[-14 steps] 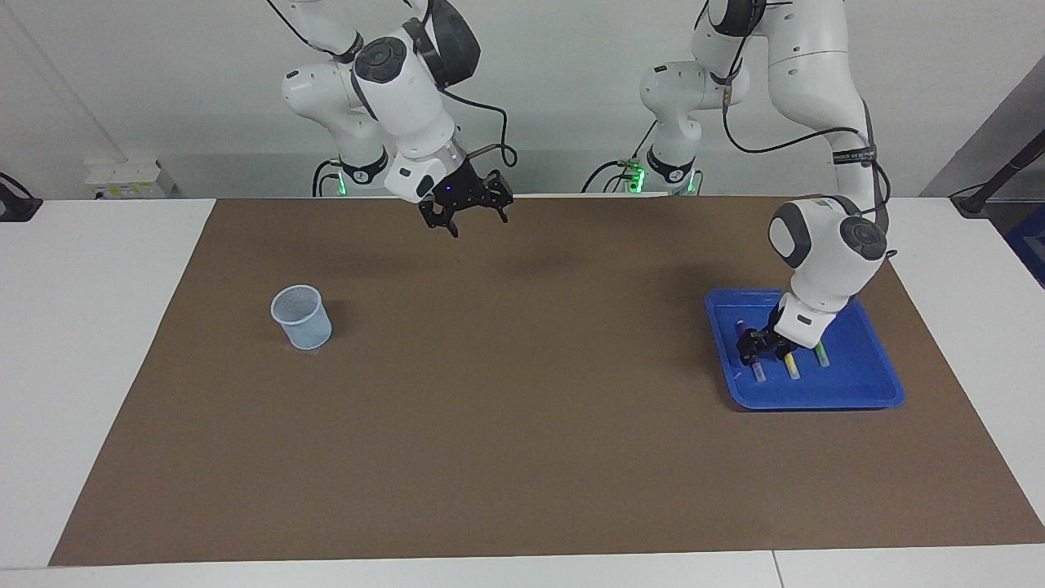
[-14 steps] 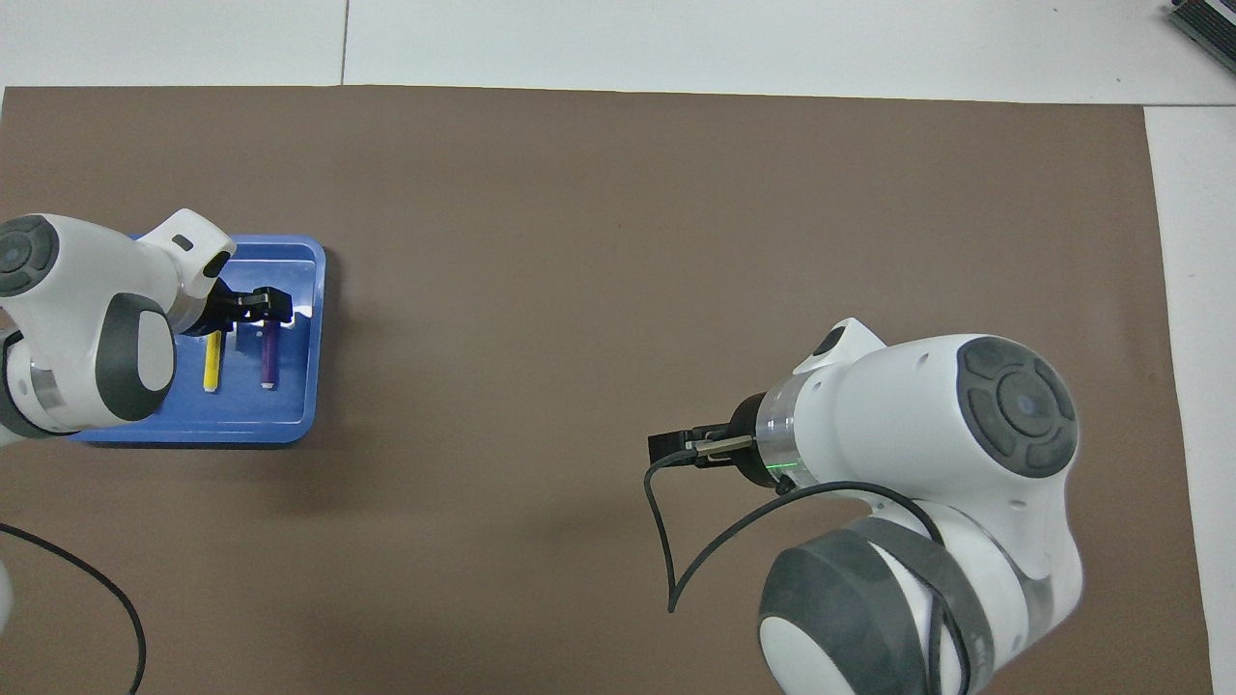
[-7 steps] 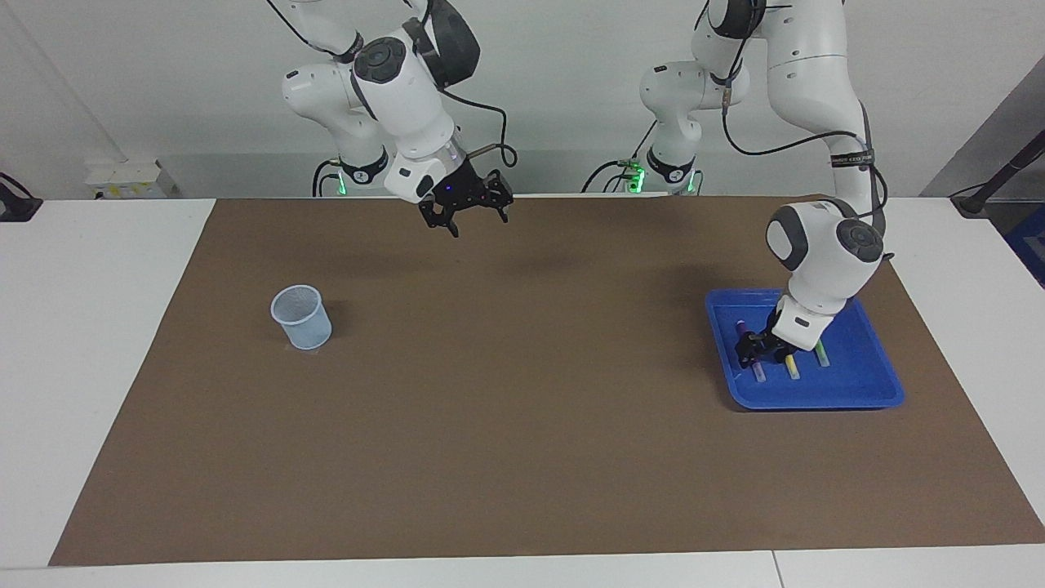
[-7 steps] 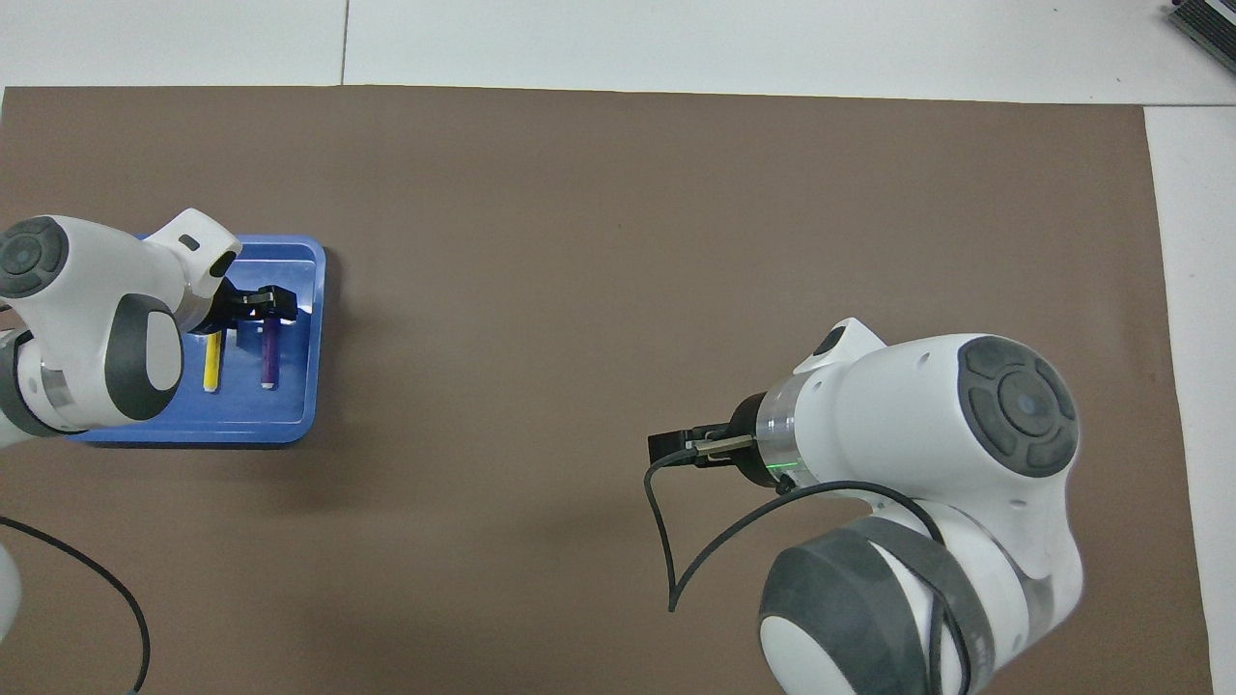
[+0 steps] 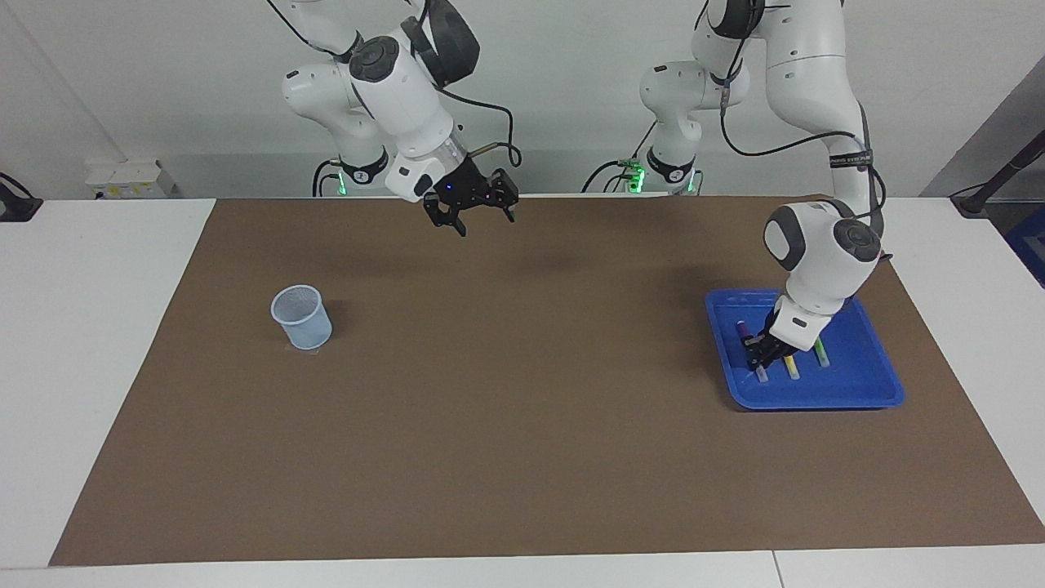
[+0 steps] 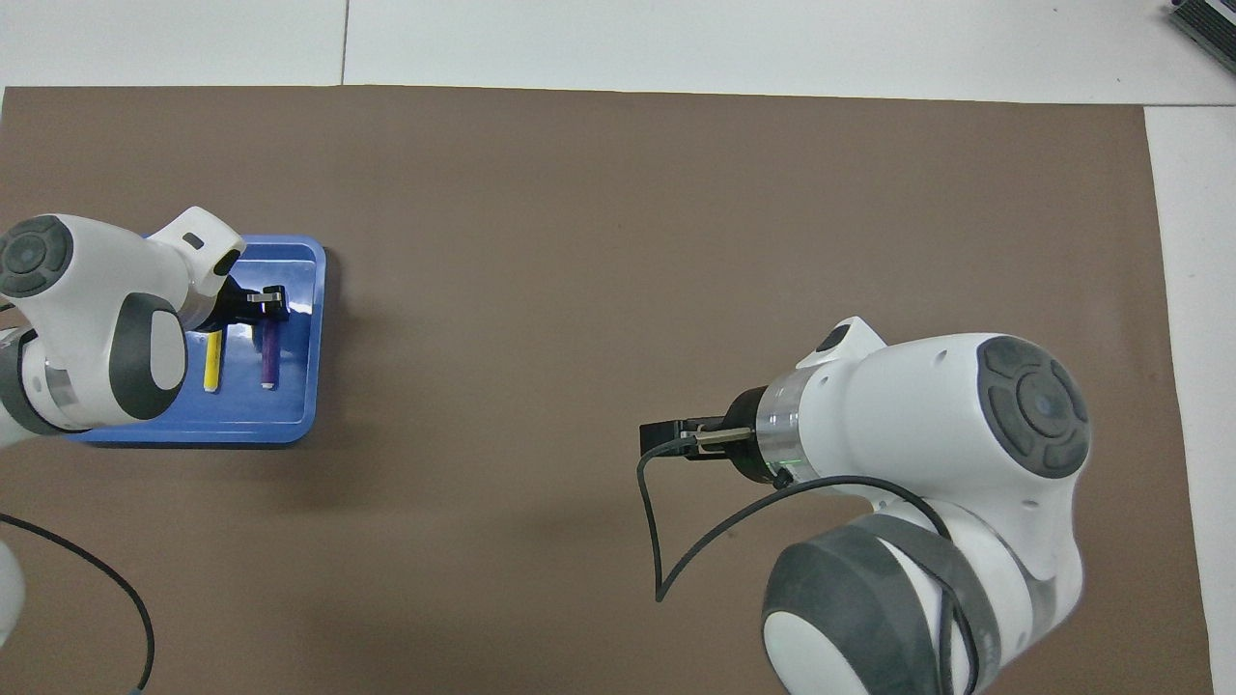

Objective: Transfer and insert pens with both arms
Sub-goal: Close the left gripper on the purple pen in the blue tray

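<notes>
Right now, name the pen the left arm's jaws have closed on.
The purple pen, lying in the blue tray toward the right arm's end. The left gripper clamps it; the yellow pen lies free beside it.

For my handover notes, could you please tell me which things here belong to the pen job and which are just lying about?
Job:
- purple marker pen, left pincer shut on it
- yellow marker pen
- green marker pen
- blue plastic tray
- pale mesh cup
- right pincer, open, waiting

Lying about:
- brown table mat
</notes>
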Available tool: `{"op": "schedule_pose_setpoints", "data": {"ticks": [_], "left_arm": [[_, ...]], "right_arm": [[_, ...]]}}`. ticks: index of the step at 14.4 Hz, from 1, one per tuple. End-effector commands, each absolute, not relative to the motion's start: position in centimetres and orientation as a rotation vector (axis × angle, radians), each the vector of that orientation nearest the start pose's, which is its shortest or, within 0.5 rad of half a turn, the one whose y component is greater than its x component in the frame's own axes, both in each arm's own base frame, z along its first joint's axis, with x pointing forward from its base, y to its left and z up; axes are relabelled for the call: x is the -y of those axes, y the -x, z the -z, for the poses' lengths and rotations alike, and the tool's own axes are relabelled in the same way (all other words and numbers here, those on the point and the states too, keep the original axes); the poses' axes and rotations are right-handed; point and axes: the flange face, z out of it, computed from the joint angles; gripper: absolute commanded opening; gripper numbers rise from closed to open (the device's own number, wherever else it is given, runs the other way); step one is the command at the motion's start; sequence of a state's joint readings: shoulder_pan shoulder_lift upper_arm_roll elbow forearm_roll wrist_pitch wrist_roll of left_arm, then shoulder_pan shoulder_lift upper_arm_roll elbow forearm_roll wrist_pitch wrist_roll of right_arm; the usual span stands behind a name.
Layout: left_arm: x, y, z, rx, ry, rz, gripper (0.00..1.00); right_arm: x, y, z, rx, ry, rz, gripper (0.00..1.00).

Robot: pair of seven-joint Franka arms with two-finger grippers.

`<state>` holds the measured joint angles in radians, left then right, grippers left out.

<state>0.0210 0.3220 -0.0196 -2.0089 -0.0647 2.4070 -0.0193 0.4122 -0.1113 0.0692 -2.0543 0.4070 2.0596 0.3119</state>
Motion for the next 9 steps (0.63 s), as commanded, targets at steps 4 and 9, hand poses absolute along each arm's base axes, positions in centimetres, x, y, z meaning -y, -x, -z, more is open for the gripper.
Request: {"op": "schedule_pose_setpoints", "data": {"ticks": [4, 9], "left_arm": [[0.8, -59.9, -28.7, 0.178, 3.195, 0.072, 0.00], [0.9, -61.4, -32.0, 0.201, 3.200, -0.010, 0.00]], "right_arm": [[-27.0, -46.3, -50.4, -0.094, 2.696, -0.064, 1.00], [-27.9, -46.3, -50.4, -0.213, 2.652, -0.088, 1.00]]}}
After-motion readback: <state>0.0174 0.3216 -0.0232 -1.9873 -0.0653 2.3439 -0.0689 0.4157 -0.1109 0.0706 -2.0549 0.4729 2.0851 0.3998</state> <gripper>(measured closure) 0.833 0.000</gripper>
